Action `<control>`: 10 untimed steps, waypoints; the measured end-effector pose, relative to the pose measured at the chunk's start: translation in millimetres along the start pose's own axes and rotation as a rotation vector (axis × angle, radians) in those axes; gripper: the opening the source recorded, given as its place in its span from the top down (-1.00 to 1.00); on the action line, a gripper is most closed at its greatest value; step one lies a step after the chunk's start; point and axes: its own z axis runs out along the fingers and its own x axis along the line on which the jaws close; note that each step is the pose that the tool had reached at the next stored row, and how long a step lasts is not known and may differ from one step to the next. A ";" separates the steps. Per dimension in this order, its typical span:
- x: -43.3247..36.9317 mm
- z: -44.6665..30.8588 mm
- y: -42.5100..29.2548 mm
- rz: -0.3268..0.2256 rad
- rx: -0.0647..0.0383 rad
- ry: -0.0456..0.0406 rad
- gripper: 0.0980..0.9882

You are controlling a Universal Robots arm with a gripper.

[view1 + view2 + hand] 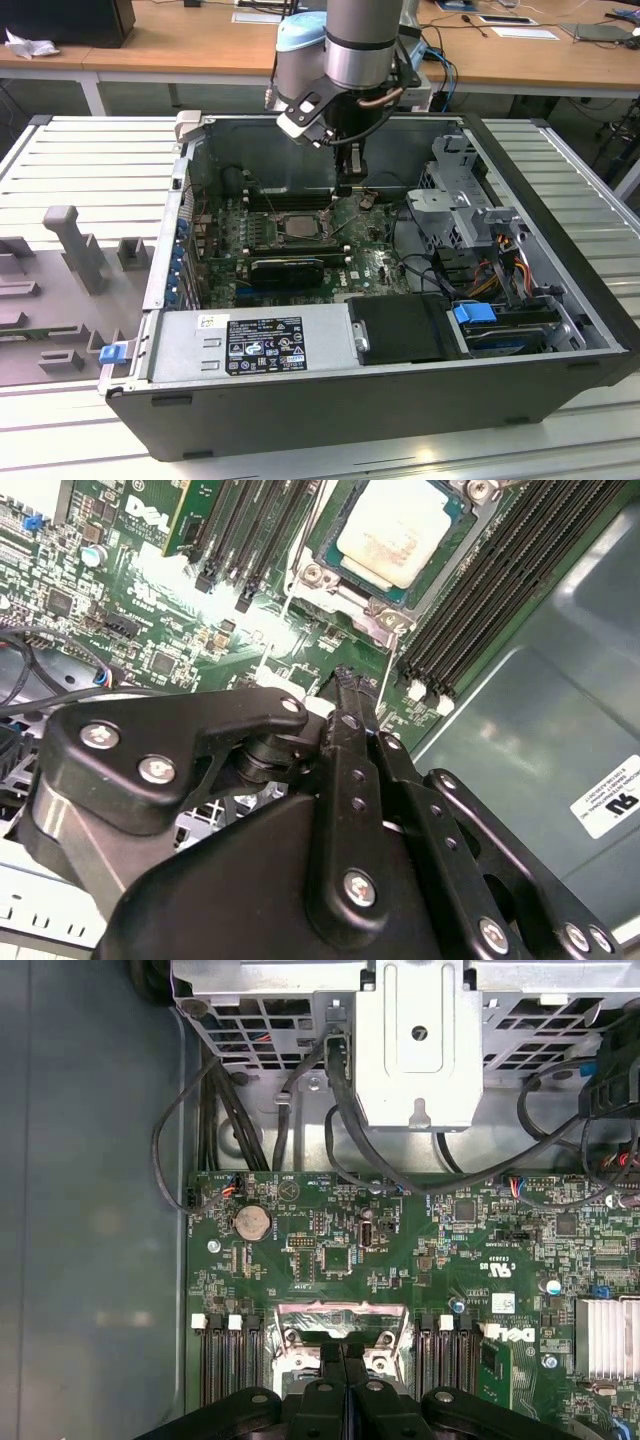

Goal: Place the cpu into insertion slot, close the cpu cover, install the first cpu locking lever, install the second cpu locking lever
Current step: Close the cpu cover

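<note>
While the open computer case (350,410) holds the green board (400,1215), my gripper (345,1355) hangs just above it, fingers pressed together with nothing between them. The insertion slot (385,612) holds the cpu (400,530), lying flat. I think it is light, stiff and easy to hurt, so it is best pinched by its side edges.

Room abv insertion slot (300,226); drive cage (452,190), cables (412,258) nr.

Bright, even room light; white glare on the green board (150,600), case (250,150) interior dimmer
</note>
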 end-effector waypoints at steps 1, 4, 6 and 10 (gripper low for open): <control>0.1 -0.9 0.0 0.000 0.000 0.0002 0.98; 0.2 -3.1 0.1 0.000 0.000 0.0003 0.98; 0.2 -4.1 0.2 0.000 0.000 0.0004 0.98; 0.3 -5.2 0.2 0.000 0.000 0.0004 0.98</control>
